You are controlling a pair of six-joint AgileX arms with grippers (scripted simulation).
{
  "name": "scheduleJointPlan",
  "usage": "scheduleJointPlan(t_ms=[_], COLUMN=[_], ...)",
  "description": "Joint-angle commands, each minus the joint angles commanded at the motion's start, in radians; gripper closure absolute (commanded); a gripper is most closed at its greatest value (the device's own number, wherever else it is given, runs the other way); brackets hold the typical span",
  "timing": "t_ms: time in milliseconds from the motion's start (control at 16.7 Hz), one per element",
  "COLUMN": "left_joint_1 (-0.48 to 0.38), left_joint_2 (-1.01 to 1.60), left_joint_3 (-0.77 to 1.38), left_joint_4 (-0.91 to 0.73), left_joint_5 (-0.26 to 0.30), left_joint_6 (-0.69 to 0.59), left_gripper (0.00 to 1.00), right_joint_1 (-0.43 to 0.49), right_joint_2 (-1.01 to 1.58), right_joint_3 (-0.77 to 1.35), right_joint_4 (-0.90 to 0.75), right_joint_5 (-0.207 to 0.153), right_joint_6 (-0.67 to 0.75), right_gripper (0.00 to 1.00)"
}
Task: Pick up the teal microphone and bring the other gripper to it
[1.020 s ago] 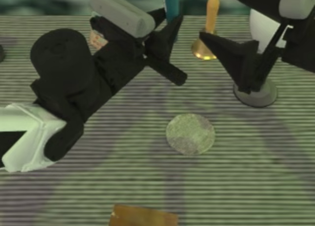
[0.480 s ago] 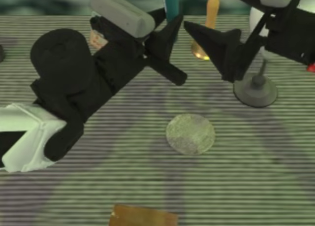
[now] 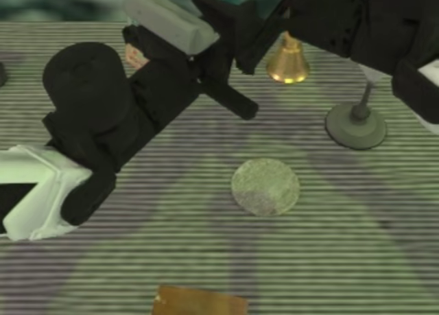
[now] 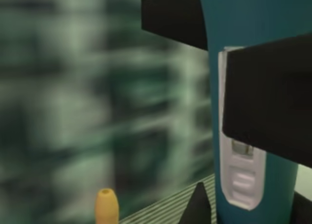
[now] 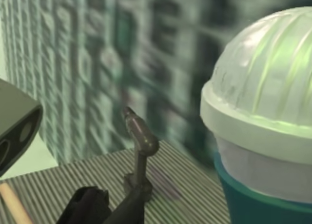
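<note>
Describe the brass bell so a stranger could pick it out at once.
Look along the far edge of the striped table, right of centre in the top view. There, beside the grey round-based stand, sits the shiny brass bell. Unlike the flat grey disc nearer the middle, it is golden and flared.

The top view looks down from above the striped table [image 3: 329,260], taking in both arms and the table's far edge. The left wrist view sits very close to the teal microphone [image 4: 253,87], facing along its handle toward a blurred backdrop. The right wrist view looks across the table from just beside the microphone's mesh head, also very near. Both wrist views share the microphone; the top view and left wrist view share the brass bell [image 3: 287,60].
</note>
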Motion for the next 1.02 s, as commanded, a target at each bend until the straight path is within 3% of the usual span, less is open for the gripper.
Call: scheduleJointPlan(t_ms=[180,960,1020], left_joint_1=[0.0,0.0,0.0], left_joint_2=[0.0,0.0,0.0], left_joint_3=[0.0,0.0,0.0], left_joint_4=[0.0,0.0,0.0], left_joint_5=[0.0,0.0,0.0], left_joint_6=[0.0,0.0,0.0], left_gripper=[1.0,1.0,1.0], right_joint_1=[0.0,0.0,0.0], right_joint_2=[0.0,0.0,0.0], right_joint_3=[0.0,0.0,0.0], right_joint_4=[0.0,0.0,0.0], right_joint_5=[0.0,0.0,0.0], right_joint_6=[0.0,0.0,0.0], right_gripper=[0.0,0.98,1.0])
